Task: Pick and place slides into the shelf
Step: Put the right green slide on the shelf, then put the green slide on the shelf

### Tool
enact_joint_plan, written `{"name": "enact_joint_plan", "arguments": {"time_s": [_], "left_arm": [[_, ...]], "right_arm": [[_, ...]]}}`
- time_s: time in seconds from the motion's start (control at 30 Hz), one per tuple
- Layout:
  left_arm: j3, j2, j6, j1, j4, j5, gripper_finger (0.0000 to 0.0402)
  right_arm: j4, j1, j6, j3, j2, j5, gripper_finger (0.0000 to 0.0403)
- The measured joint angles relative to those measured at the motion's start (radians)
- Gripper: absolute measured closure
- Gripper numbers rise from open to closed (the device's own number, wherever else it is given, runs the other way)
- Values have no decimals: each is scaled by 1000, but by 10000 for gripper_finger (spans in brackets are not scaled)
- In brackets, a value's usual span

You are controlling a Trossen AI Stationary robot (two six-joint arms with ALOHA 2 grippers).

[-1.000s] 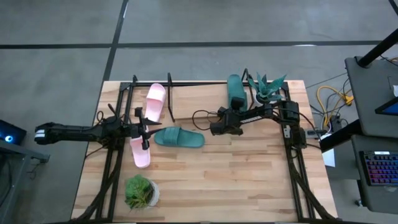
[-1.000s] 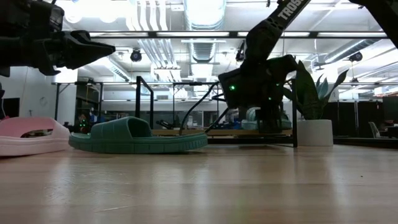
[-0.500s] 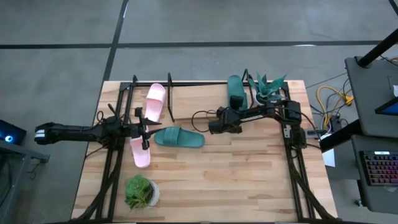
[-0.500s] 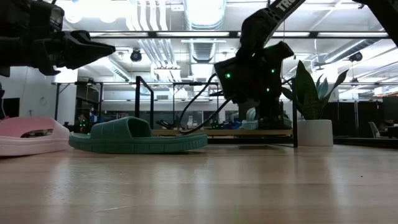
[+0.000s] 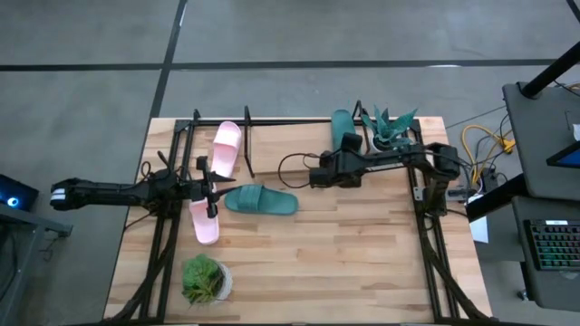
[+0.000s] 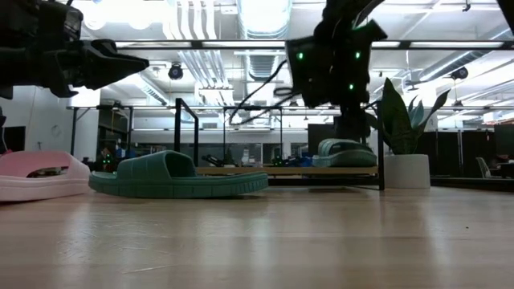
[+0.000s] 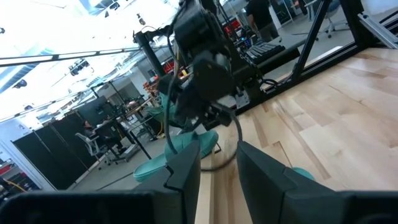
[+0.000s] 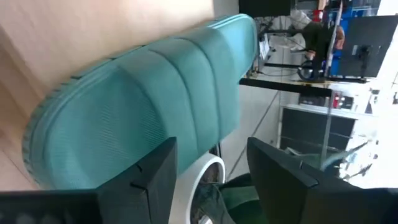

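One teal slide point(image 5: 343, 131) lies on the shelf's wood board point(image 5: 290, 145) at its right end and fills the right wrist view point(image 8: 143, 106). My right gripper point(image 5: 336, 162) hangs open above and beside it, touching nothing point(image 8: 211, 180). A second teal slide point(image 5: 261, 199) lies sole-down on the table's middle. One pink slide point(image 5: 227, 148) lies on the table left of the shelf, and another point(image 5: 204, 222) lies nearer. My left gripper point(image 5: 210, 190) hovers open over the nearer pink slide's far end, high in the low view point(image 6: 120, 63).
A leafy plant in a pot point(image 5: 207, 279) stands near the table's front left. A spiky plant in a white pot point(image 5: 390, 131) stands right of the shelf. The shelf's black rods point(image 5: 246, 145) rise between its bays. The table's near right part is bare wood point(image 5: 344, 263).
My right gripper has risen from just above the shelf board, leaving the teal slide lying on the shelf's right end, now plain in the low view. My left gripper has kept still.
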Motion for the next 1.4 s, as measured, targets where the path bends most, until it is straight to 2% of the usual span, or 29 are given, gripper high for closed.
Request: {"name": "enact_joint_plan", "arguments": {"time_s": [0.17,0.33,0.57,0.77,1.0,1.17,1.4], "left_arm": [[0,0,0,0,0,0,311],[0,0,0,0,0,0,311],[0,0,0,0,0,0,311],[0,0,0,0,0,0,311],[0,0,0,0,0,0,311],[0,0,0,0,0,0,311],[0,0,0,0,0,0,311]], "right_arm": [[6,2,3,0,-63,-8,220],[30,21,58,0,-128,-72,220],[152,112,28,-3,-207,-80,220],[341,209,-121,-6,-224,-107,220],[611,278,-342,-35,-189,-350,220],[788,312,-527,-105,-174,-467,220],[991,338,-636,-247,-161,-507,220]]}}
